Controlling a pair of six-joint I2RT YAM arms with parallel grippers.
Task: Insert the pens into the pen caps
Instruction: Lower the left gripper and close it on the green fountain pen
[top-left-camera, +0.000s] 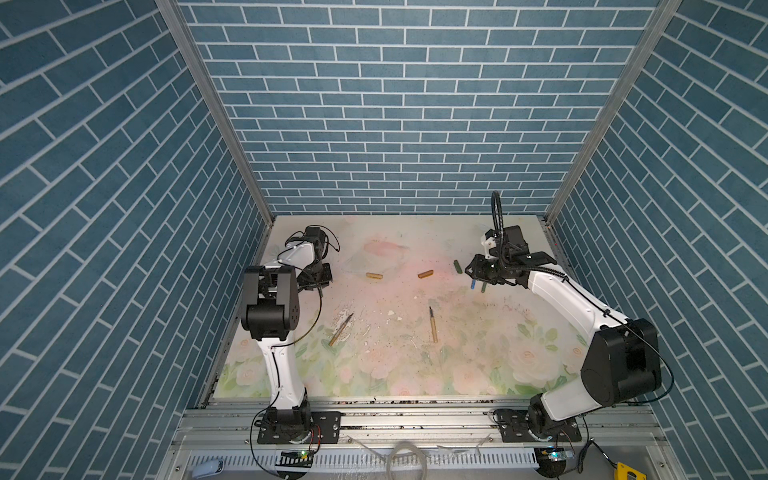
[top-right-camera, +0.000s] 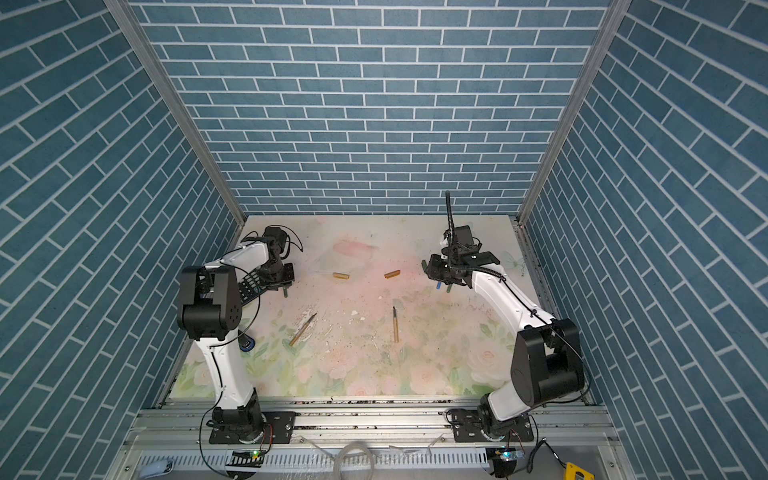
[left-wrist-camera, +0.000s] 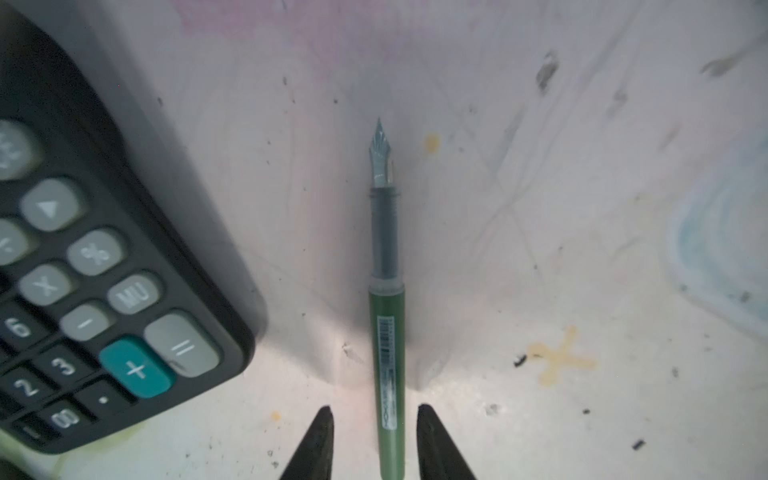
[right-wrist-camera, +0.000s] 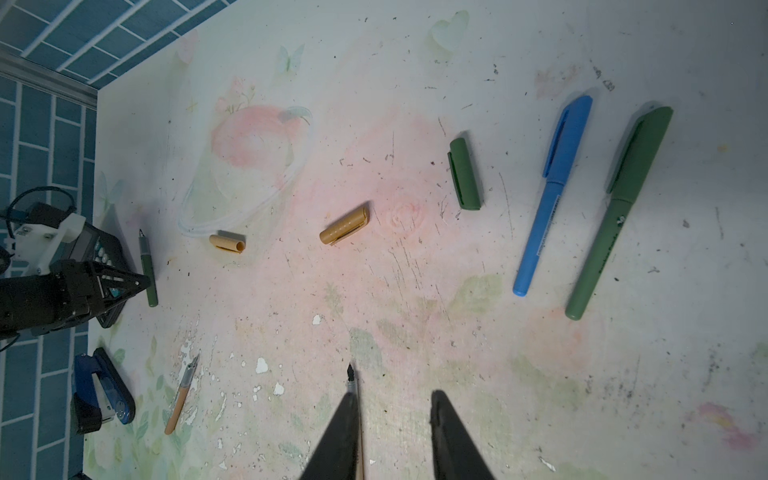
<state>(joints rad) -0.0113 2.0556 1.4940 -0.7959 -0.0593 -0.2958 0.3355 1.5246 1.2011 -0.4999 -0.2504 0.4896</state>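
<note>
Green pen (left-wrist-camera: 386, 332) lies flat near the left edge of the surface (left-wrist-camera: 540, 249), just beside the calculator (left-wrist-camera: 104, 270), its nib bare. The left gripper (left-wrist-camera: 374, 409) straddles its barrel, jaws spread with a gap either side. The right gripper (right-wrist-camera: 393, 395), jaws apart and empty, hangs toward the far right corner. A tan cap (right-wrist-camera: 344, 226) lies near the middle.

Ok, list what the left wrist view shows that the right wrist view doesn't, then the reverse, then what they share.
Only the left wrist view: the barcode label and legible keys, such as the plus key. Only the right wrist view: two tan caps, a green cap, a capped blue pen, a capped green pen, two tan pens, a blue stapler. Both: the uncapped green pen, the calculator and the left gripper straddling that pen.
</note>
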